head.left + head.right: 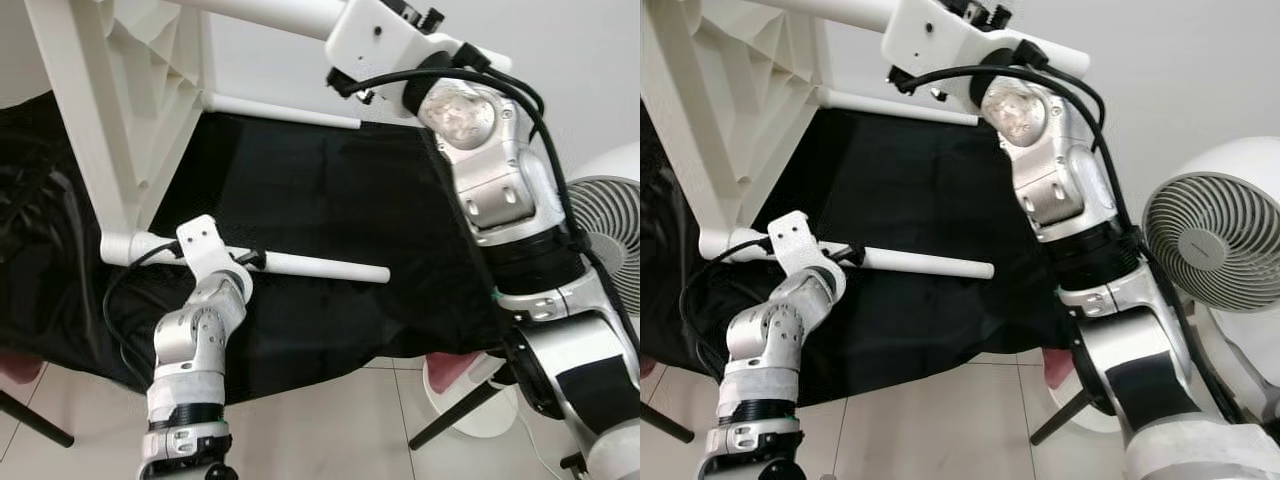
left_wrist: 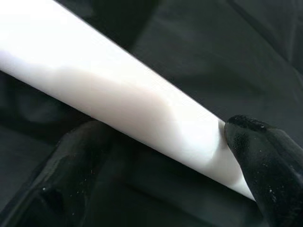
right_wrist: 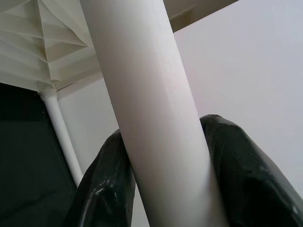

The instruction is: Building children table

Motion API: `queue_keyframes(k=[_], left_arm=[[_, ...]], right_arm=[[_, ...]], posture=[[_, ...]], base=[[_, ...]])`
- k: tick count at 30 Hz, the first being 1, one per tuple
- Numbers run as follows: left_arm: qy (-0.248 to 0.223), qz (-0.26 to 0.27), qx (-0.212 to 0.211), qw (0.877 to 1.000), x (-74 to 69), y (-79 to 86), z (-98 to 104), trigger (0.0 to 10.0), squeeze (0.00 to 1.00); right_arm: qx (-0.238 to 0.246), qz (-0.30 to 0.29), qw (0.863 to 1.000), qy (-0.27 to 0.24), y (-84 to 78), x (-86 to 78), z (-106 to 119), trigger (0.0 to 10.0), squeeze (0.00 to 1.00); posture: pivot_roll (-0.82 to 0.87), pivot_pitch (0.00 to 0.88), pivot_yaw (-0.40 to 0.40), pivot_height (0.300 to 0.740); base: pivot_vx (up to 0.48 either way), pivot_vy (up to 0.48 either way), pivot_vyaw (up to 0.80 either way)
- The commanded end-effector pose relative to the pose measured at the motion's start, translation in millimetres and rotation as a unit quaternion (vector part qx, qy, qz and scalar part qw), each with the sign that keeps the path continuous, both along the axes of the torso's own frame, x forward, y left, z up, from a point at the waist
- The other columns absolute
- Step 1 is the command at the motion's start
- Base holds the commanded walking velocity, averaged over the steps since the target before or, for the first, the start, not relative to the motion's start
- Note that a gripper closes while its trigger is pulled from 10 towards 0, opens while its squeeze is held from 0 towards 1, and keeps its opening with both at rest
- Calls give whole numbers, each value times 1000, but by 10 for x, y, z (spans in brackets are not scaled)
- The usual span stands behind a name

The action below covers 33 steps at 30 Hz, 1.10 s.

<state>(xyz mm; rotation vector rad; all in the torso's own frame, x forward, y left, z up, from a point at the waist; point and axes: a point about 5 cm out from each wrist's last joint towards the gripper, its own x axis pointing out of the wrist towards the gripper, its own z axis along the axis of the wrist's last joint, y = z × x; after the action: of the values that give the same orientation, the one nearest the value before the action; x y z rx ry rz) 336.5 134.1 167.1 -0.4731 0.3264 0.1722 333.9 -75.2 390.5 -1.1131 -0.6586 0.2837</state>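
a white plastic children's table lies tipped on its side over a black cloth that covers the desk, its ribbed underside facing the camera and its round legs sticking out sideways. the robot's left tool is clenched on the lower leg, which runs out level just above the cloth; one black finger presses its side part way along, the other sits beneath it. the right arm reaches up and across, and the right tool is clamped around the upper leg, a black finger on each flank of the tube. a third leg juts out between the two. a white fan stands on the tiled floor to the robot's right, beside the desk.
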Motion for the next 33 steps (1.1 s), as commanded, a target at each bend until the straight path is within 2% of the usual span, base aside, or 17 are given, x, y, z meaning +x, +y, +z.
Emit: queue_keyframes(k=[1, 4, 6, 7, 10, 12, 15, 17, 20, 22, 27, 28, 29, 32, 33], left_arm=[[17, 17, -1, 1000, 5, 19, -11, 10000, 0], [21, 59, -23, 998, -37, 131, 24, 10000, 0], [21, 59, -23, 998, -37, 131, 24, 10000, 0], [20, 78, -28, 996, -59, 197, 47, 10000, 0], [21, 94, -31, 995, -66, 248, 62, 10000, 0], [10, 103, -33, 994, 12, 311, 107, 10000, 0], [1, 98, -31, 995, 83, 311, 134, 10000, 0], [-7, 88, -45, 995, 203, 271, 167, 10000, 0], [-16, 91, -54, 994, 271, 249, 205, 10000, 0], [-26, 99, -77, 992, 345, 228, 256, 10000, 0], [-45, 103, -83, 990, 397, 227, 325, 10000, 0], [-62, 104, -103, 987, 433, 224, 382, 10000, 0], [-62, 104, -103, 987, 433, 224, 382, 10000, 0], [-119, 104, -185, 970, 553, 201, 588, 10000, 0], [-119, 104, -185, 970, 553, 201, 588, 10000, 0]], right_arm=[[111, -50, 992, -23, -403, -3, 190, 0, 0], [123, -57, 990, -39, -490, -32, 260, 0, 0], [123, -57, 990, -39, -490, -32, 260, 0, 0], [129, -59, 989, -48, -524, -48, 296, 0, 0], [131, -59, 988, -54, -543, -59, 320, 0, 0], [140, -51, 987, -67, -557, -95, 382, 0, 0], [143, -47, 986, -72, -559, -108, 411, 0, 0], [145, -41, 986, -78, -560, -124, 453, 0, 0], [145, -37, 985, -80, -558, -132, 476, 0, 0], [150, -32, 984, -87, -563, -151, 524, 0, 0], [151, -29, 984, -88, -562, -159, 545, 0, 0], [150, -27, 984, -90, -562, -166, 564, 0, 0], [150, -27, 984, -90, -562, -166, 564, 0, 0], [151, -25, 984, -91, -575, -172, 599, 0, 0], [151, -25, 984, -91, -575, -172, 599, 0, 0]], posture=[[6, 42, 0, 740], [4, 45, 13, 740], [4, 45, 13, 740], [6, 45, 17, 740], [6, 45, 17, 740], [10, 43, 13, 740], [9, 40, 4, 740], [4, 38, 2, 740], [-6, 34, -1, 740], [-18, 31, -3, 740], [-25, 30, -2, 740], [-43, 24, -3, 740], [-43, 24, -3, 740], [-50, 22, -6, 740], [-50, 22, -6, 740]], base=[[0, 0, 0], [0, 0, 0], [0, 0, 0], [0, 0, 0], [0, 0, 0], [0, 0, 0], [0, 0, 0], [0, 0, 0], [0, 0, 0], [0, 0, 0], [0, 0, 0], [0, 0, 0], [0, 0, 0], [0, 0, 0], [0, 0, 0]])
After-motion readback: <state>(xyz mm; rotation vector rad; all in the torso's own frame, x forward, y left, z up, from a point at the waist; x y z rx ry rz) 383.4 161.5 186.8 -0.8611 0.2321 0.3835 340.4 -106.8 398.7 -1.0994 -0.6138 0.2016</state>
